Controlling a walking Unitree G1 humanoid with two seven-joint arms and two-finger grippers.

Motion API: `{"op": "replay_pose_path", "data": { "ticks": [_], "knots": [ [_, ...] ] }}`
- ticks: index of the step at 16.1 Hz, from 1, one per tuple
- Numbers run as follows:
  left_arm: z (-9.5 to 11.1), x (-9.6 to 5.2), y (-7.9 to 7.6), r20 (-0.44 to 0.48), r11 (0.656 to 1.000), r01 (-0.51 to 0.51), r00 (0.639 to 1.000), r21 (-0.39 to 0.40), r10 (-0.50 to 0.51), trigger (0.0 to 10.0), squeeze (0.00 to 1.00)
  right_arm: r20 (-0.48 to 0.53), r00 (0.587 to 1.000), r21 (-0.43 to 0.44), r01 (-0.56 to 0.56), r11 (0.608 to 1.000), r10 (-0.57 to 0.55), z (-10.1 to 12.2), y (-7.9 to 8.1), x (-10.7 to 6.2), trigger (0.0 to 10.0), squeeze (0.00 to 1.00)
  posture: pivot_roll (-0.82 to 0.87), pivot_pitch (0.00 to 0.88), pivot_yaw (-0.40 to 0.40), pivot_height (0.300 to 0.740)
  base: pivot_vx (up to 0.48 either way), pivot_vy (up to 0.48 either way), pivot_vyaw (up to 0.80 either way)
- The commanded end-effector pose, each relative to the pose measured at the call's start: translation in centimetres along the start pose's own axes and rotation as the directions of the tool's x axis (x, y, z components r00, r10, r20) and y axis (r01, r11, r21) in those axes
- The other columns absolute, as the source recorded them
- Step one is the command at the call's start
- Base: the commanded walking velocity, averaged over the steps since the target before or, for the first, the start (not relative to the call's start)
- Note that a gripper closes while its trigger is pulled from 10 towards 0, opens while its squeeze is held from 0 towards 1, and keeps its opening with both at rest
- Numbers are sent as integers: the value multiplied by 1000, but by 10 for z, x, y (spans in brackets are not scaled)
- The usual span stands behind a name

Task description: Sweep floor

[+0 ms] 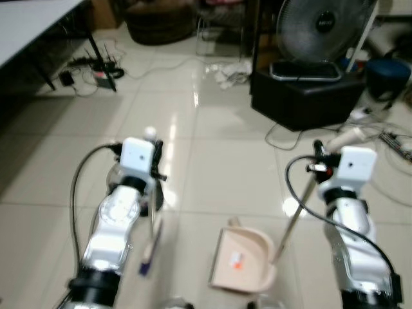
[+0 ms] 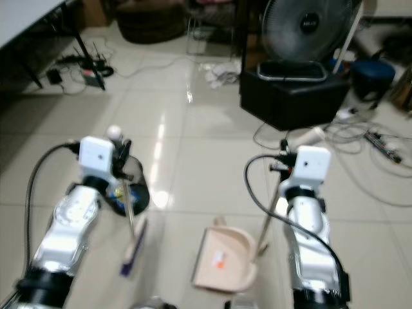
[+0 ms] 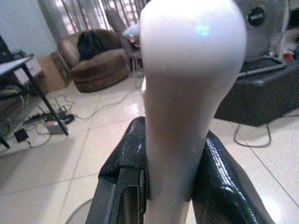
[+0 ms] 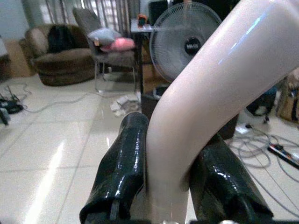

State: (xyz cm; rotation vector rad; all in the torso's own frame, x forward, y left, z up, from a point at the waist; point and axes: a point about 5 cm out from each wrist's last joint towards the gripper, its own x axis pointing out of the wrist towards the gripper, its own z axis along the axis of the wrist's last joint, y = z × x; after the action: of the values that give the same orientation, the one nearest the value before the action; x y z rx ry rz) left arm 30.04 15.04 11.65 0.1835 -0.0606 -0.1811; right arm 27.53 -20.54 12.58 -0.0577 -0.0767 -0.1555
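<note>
Broom [image 1: 149,248] clamped in left tool [image 3: 170,182] | dustpan [image 1: 244,261] handle clamped in right tool [image 4: 170,182]

A slim broom [image 1: 152,238] with a pale cream plastic handle and a blue-purple brush head stands nearly upright on the glossy cream tiled floor [image 1: 206,161], its head touching the tiles and its rounded white handle top [image 3: 191,60] clamped between the left gripper's [image 3: 170,186] black fingers [image 3: 124,177]. Just beside it, a beige plastic dustpan [image 1: 243,260] sits flat on the floor with its scoop open, an orange sticker on its tray. Its thin metal pole [image 1: 293,222] slants up to a curved cream grip [image 4: 201,107] pinched between the right gripper's [image 4: 168,182] fingers.
</note>
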Motion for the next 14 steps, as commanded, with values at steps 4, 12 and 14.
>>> {"op": "replay_pose_path", "data": {
  "ticks": [4, 12, 14],
  "knots": [
    [6, 4, -1, 23, 1000, 27, 999, 12, -28, 10000, 0, 45, 999, -66, 1, 998, 1, 5, -4, 3, 10000, 0, 2, 116, 69, 740, 73, 0, 0],
    [-4, 3, -7, 19, 1000, -10, 1000, -16, 10, 10000, 0, 110, 991, -251, -46, 967, 76, -1, -9, 9, 10000, 0, 5, 203, 83, 740, 0, 0, 0],
    [-5, 6, -7, 28, 1000, -14, 1000, -7, 14, 10000, 0, 133, 986, -277, -58, 959, 99, 0, -5, 18, 10000, 0, 8, 223, 78, 740, 0, 0, 0]
  ]
}}
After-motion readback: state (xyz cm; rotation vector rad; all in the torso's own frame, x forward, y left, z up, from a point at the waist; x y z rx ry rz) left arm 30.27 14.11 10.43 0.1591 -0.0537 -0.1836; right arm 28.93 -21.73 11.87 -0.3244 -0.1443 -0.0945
